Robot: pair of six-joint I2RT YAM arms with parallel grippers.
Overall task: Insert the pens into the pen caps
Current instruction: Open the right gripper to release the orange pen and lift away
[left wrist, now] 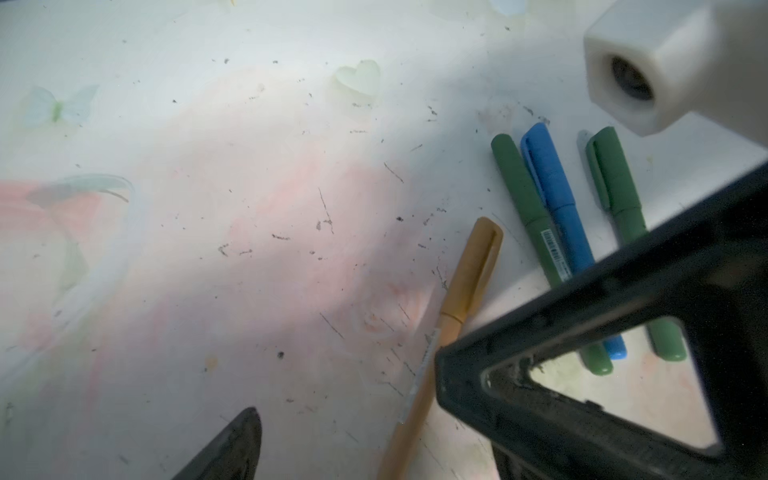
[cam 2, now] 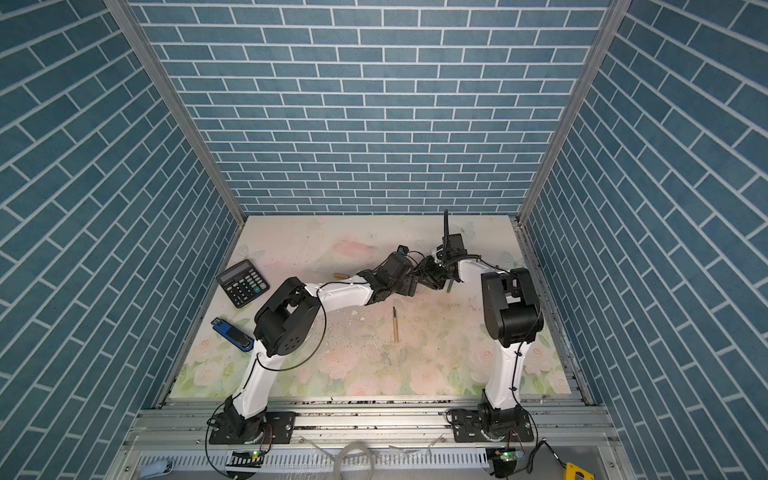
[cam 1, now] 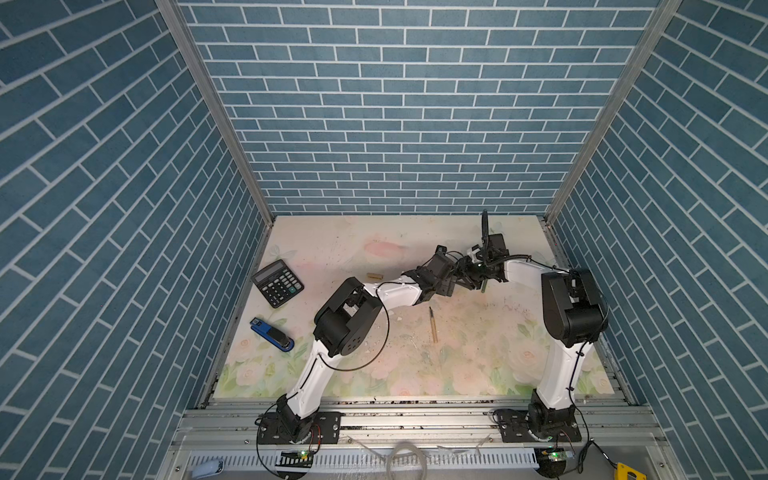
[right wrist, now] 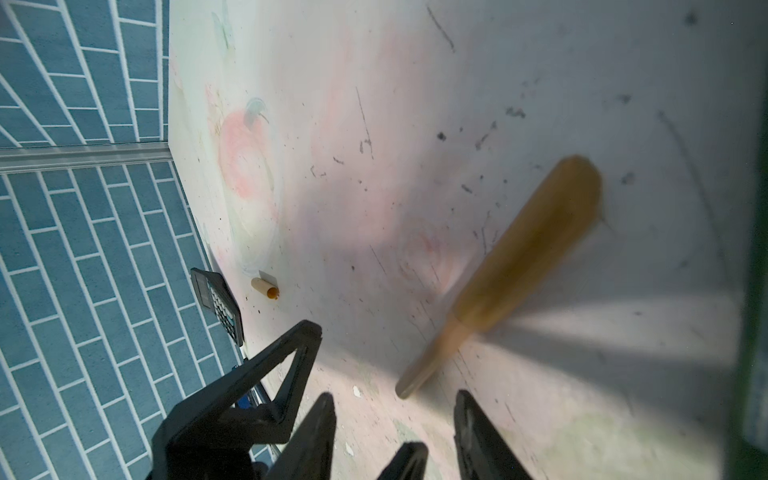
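1. The capped tan-gold pen [left wrist: 457, 316] lies flat on the counter [cam 1: 353, 370], at the far right where both arms meet. Its cap is fully seated.
2. Near its capped end lie three more capped pens. The dark green pen [left wrist: 528, 216] and the blue pen [left wrist: 557, 199] touch side by side, and the green pen [left wrist: 615, 187] lies just beside them, apart.
3. The bare tan-gold pen [cam 1: 432, 326] lies alone mid-counter with its dark tip toward the back wall. It sits nearer the arm bases than the grippers do.
4. The loose tan-gold cap [cam 1: 374, 276] lies on its side, well apart from that pen, between the calculator [cam 1: 277, 283] and the left forearm.
5. The left gripper [left wrist: 345, 390] hangs low over the capped tan-gold pen with its jaws spread wide. The pen runs along the counter between them, clamped by neither.
6. The right gripper [cam 1: 471, 278] sits right against the left one. Dark fingers crowd the bottom of its wrist view (a blurred green strip fills one edge there), but its jaws are partly open and holding nothing.
7. A blue stapler [cam 1: 272, 334] lies near the left edge, on the near side of the calculator.
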